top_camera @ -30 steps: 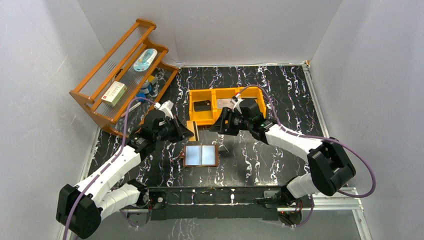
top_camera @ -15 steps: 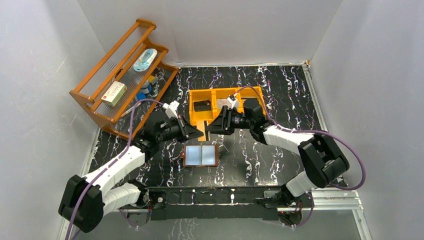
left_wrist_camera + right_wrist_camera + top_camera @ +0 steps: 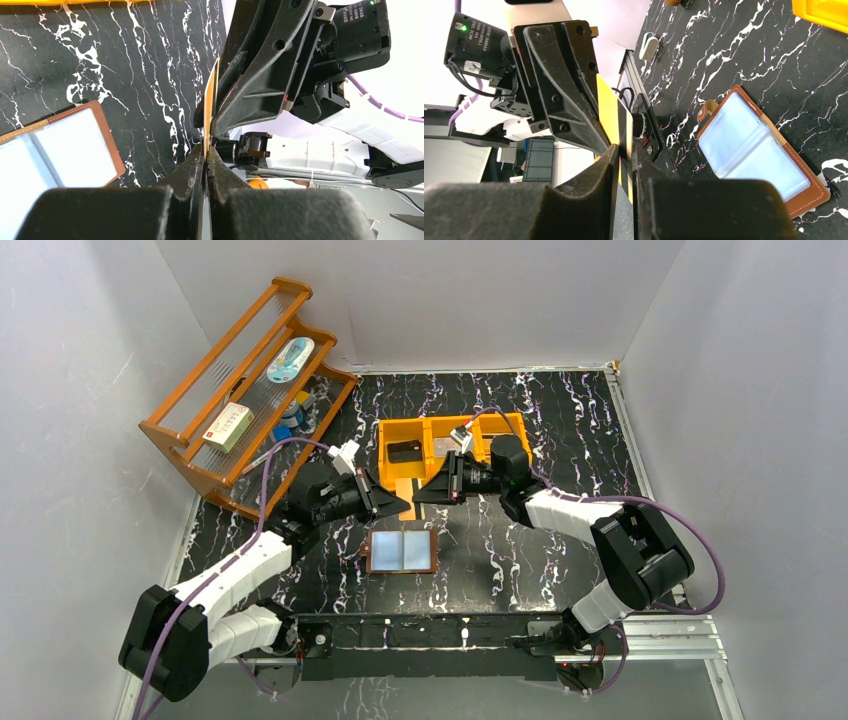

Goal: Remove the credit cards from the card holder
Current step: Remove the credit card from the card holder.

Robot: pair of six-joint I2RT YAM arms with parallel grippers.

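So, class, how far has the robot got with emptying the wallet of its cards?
Done: a black card and a grey card lie in the orange bin. In hand: the left gripper and right gripper both pinch a tan card. Left: binning it; the open wallet shows no more cards.

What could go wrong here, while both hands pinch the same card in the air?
1. The left hand and the right hand both grip the one card from opposite sides. If either pulls or twists before the other opens, the thin card may bend or spring free.
2. Each hand seems to hold only a narrow edge. If one lets go too soon, the card may drop near the open card holder, short of the orange bin.
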